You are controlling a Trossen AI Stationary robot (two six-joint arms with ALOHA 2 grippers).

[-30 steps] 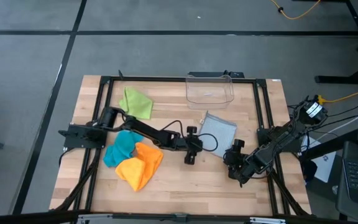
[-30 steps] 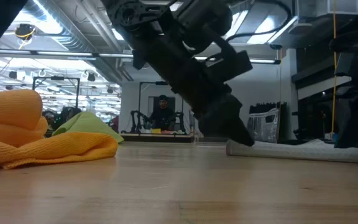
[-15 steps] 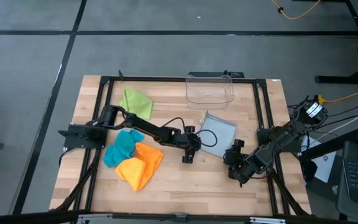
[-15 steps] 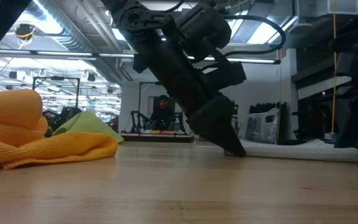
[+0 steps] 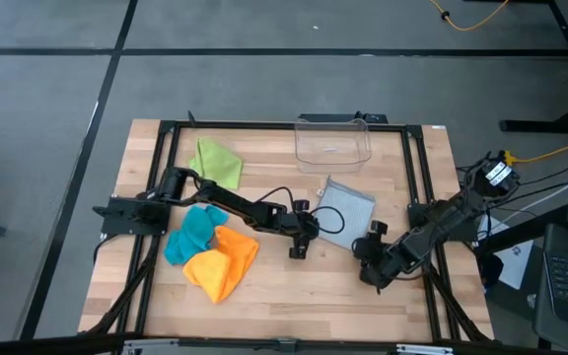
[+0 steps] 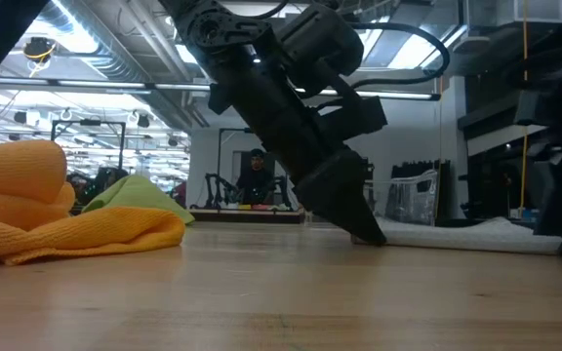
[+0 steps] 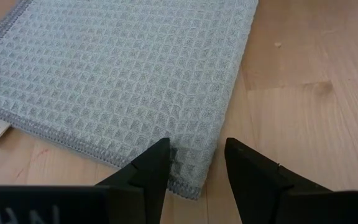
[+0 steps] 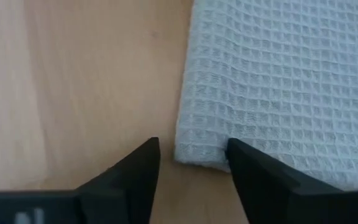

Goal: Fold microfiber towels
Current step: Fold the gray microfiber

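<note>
The light grey towel (image 5: 348, 207) lies flat on the table right of centre. My left gripper (image 5: 302, 237) is open, low at the towel's near-left corner (image 7: 188, 186), with one finger on each side of it. In the low view its tips (image 6: 364, 232) reach the table at the towel's edge (image 6: 457, 234). My right gripper (image 5: 368, 251) is open, its fingers astride the towel's near-right corner (image 8: 194, 155). The lime green towel (image 5: 215, 163) lies at the far left. The teal towel (image 5: 190, 232) and the orange towel (image 5: 223, 261) lie crumpled together at the near left. My left gripper stands with its open fingers (image 7: 157, 163) slanting down at the grey towel's near-left corner; I cannot tell whether they touch the cloth. My right gripper has its open fingers (image 8: 250, 163) on either side of the near-right corner; whether they touch it, I cannot tell.
A clear plastic bin (image 5: 333, 143) stands at the far edge behind the grey towel. A dark cable (image 5: 333, 219) from the left arm loops over the towel's left part. Black frame rails (image 5: 417, 177) run along the table's sides. Bare wood (image 5: 294, 291) lies along the near edge.
My left gripper has gone down and a little toward the table's left, so that its tips now stand at the table beside the grey towel's corner. My right gripper has partly closed. The towels have not moved.
</note>
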